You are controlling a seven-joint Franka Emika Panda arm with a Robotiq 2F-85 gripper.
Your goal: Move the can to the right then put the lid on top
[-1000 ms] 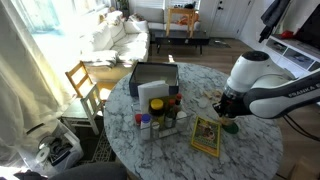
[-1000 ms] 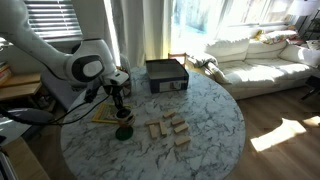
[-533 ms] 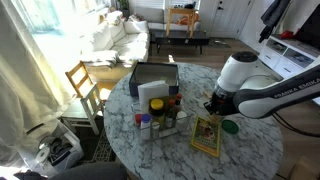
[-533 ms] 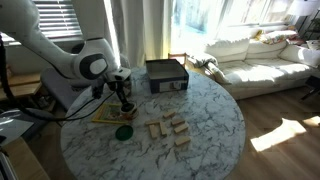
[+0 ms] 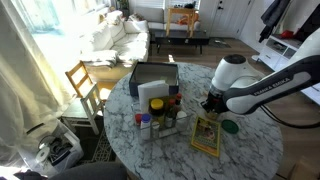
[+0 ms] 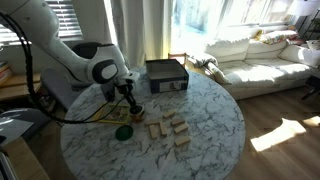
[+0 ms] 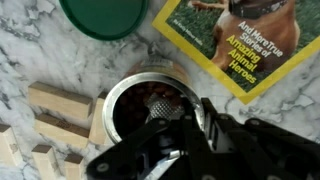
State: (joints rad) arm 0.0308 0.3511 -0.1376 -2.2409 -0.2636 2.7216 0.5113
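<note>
The can (image 7: pixel 150 92) is a small silvery tin with dark contents, seen from above in the wrist view. My gripper (image 7: pixel 178 112) is shut on its rim, with one finger inside and one outside the wall. The dark green lid (image 7: pixel 105 14) lies flat on the marble just beyond the can, apart from it. In both exterior views the gripper (image 5: pixel 212 104) (image 6: pixel 133 110) is low over the table, and the lid (image 5: pixel 230 126) (image 6: pixel 123 131) lies beside it. The can is mostly hidden by the fingers in exterior view 1 but plainly seen in exterior view 2.
A yellow-green booklet (image 7: pixel 240 42) (image 5: pixel 206 136) lies next to the lid and can. Wooden blocks (image 7: pixel 50 118) (image 6: pixel 170 130) lie close on the can's other side. A black box (image 5: pixel 152 78) (image 6: pixel 167 75) and a cluster of jars (image 5: pixel 160 118) stand on the round marble table (image 5: pixel 250 155).
My gripper has moved away from above the lid toward the wooden blocks, carrying the can. The lid now lies uncovered on the table.
</note>
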